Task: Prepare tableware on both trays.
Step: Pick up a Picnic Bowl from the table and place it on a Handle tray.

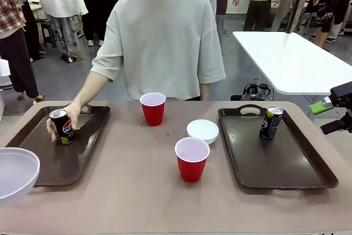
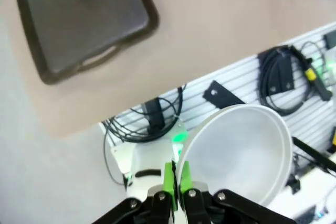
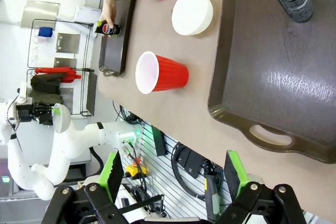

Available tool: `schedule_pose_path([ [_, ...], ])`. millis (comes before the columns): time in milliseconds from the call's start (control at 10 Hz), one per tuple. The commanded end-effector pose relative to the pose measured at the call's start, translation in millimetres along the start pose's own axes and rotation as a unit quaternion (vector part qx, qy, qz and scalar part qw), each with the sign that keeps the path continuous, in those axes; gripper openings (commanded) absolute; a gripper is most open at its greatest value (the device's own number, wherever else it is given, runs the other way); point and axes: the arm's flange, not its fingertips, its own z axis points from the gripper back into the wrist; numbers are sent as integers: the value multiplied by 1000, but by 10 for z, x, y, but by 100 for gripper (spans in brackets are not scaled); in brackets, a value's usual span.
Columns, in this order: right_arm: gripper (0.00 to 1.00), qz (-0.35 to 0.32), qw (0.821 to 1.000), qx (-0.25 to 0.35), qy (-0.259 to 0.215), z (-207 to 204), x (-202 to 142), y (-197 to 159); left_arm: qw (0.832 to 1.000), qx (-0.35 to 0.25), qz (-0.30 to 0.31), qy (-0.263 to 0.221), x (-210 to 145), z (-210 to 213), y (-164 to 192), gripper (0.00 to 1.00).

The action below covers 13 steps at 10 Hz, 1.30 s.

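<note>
The left gripper [image 2: 177, 170] pinches a bowl [image 2: 241, 156] by its rim (right gripper [image 3: 172, 162] gapes empty); next, probably lower it onto the left tray [image 1: 58, 160].

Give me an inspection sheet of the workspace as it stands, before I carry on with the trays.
Surface: beige table, one tray at each side.
Job's things: left tray holds the left can, gripped by the person's hand. Right tray holds the right can, upright. Far cup, near cup and table bowl stand between the trays. Held bowl is in the air.
Clutter: tiny dark speck.
Grippers: left gripper fingers shut on the held bowl's rim; right gripper open, holding nothing.
Cables: black coils on the slatted panel below the table edge.
Surroundings: white table behind; people standing farther off.
</note>
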Motion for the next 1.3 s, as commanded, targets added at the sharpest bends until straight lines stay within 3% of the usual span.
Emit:
schedule_pose_path([
  [0,100,11,1000,12,-4,0,20,-8,1000,13,20,-19,281,-232,75,4],
  [200,100,11,1000,12,-4,0,20,-8,996,13,76,-55,799,-488,357,4],
  [300,100,11,1000,12,-4,0,20,-8,994,9,98,-39,985,-710,541,4],
  [600,100,11,1000,12,-4,0,20,-8,992,34,113,-39,1112,-1356,785,4],
  [700,100,11,1000,12,-4,0,20,-8,990,47,121,-61,1104,-1526,849,4],
  [1200,100,11,1000,12,-4,0,20,-8,984,65,153,-71,1124,-2100,1152,4],
])
